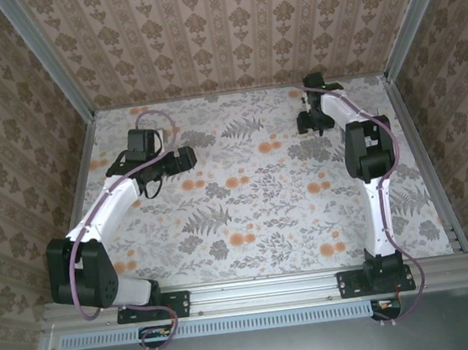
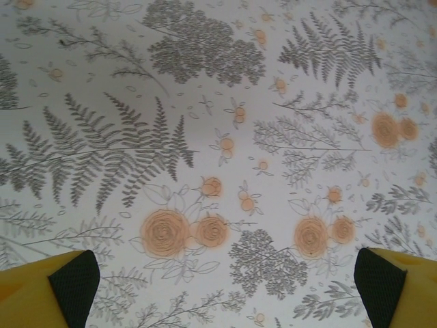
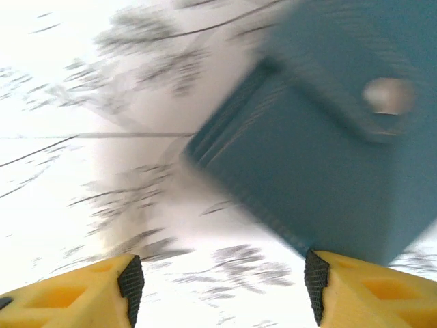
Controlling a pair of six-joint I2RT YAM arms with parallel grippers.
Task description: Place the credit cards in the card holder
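Left gripper [image 2: 225, 283] gapes wide over the table [image 2: 205, 89]; right gripper [image 3: 222, 283] stands parted, its 2 fingertips near the card holder [image 3: 328, 157] (blurred).

A flat white tabletop [image 1: 255, 215] printed with grey ferns and orange flowers lies between beige damask-patterned walls [image 1: 234, 23] on the left, far and right sides, evenly lit.

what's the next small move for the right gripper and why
Probably nudge the right gripper sideways to centre it on the card holder before closing. Its jaws stand apart with bare table between them, and the blurred teal card holder lies ahead, off toward one finger.
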